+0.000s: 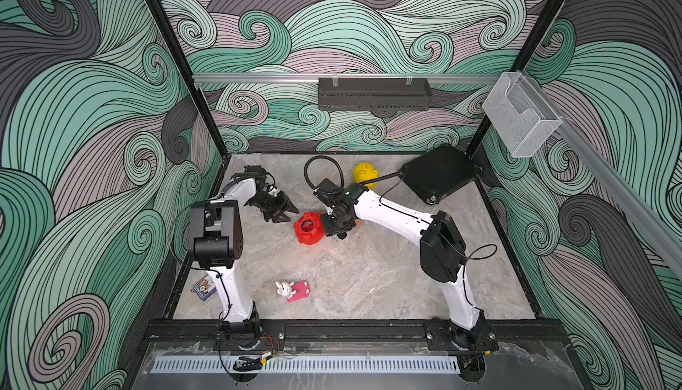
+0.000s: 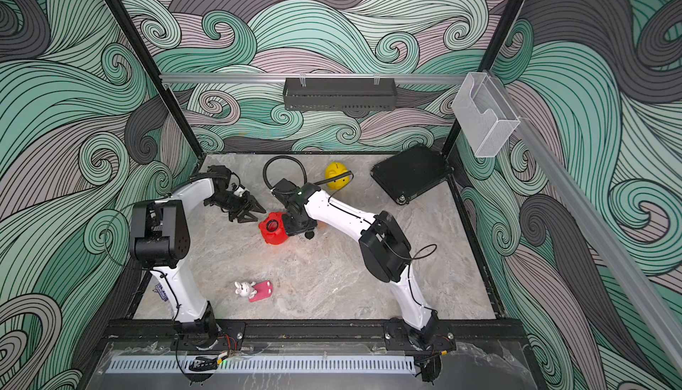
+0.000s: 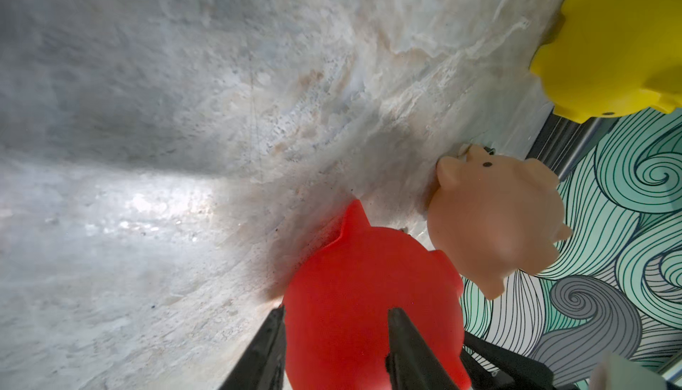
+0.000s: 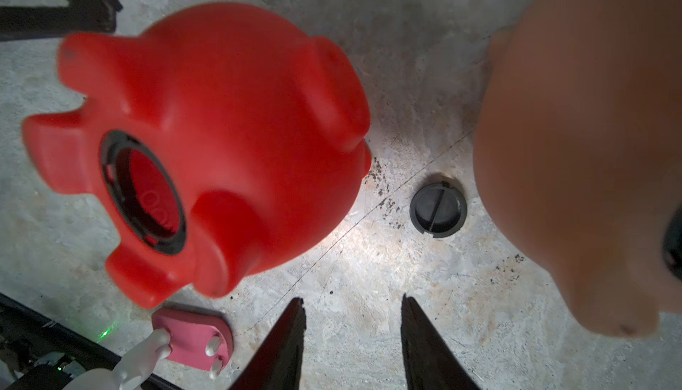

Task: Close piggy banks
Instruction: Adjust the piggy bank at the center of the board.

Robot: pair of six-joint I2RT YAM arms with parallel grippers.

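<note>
The red piggy bank (image 1: 309, 227) lies on its side mid-table, its round belly hole (image 4: 144, 192) uncovered and ringed in black. My left gripper (image 1: 286, 214) is open just to the left of it. In the left wrist view the red pig (image 3: 369, 296) fills the space beyond the fingertips (image 3: 273, 332). My right gripper (image 4: 352, 297) is open over bare table between the red pig and the peach-pink piggy bank (image 4: 590, 148). A black round plug (image 4: 438, 209) lies flat a little past its tips. In both top views the right wrist hides most of the peach pig. The yellow piggy bank (image 1: 365, 174) stands at the back.
A white bunny toy with a pink flat piece (image 1: 293, 290) lies near the front. A black flat box (image 1: 439, 174) sits in the back right corner. A cable loop (image 1: 323, 170) lies behind the right wrist. A small printed pack (image 1: 205, 287) is beside the left arm's base.
</note>
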